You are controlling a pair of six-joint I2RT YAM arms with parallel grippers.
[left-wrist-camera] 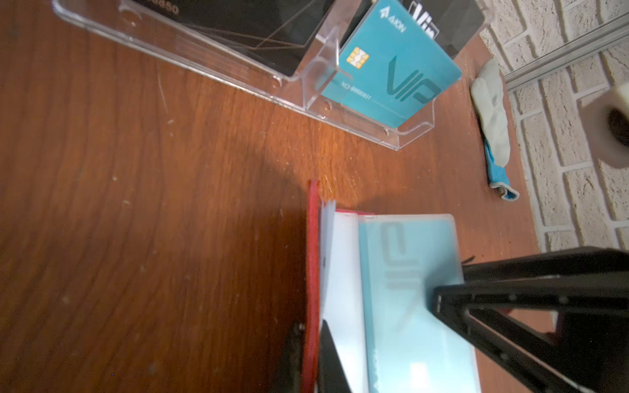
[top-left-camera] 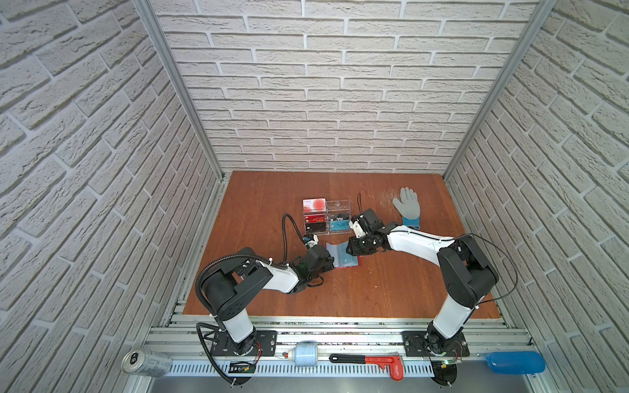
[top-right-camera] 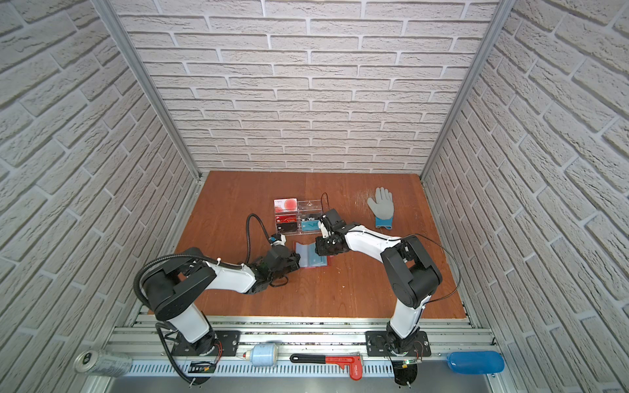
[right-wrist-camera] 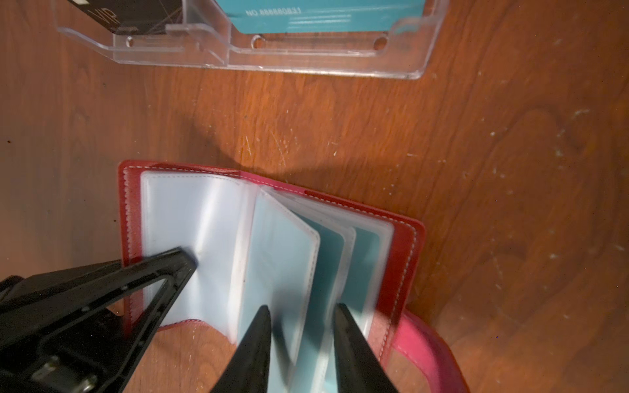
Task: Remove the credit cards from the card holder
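Holder (right-wrist-camera: 190, 211) is lying open on table (top-left-camera: 374, 289). Left gripper (right-wrist-camera: 189, 263), pressed together, is pinching one cover; right gripper (right-wrist-camera: 302, 308), part spread, is straddling sleeved cards (right-wrist-camera: 282, 255). Both arms (top-left-camera: 408, 240) are reaching inward, low.

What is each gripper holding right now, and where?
Left gripper pinches the red folding card holder by its left cover. Right gripper straddles its clear sleeves; grip unclear.

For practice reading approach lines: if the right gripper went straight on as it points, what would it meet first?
Probably the sleeves of the card holder: the right gripper has open jaws astride one leaf holding a credit card. Depth is unclear.
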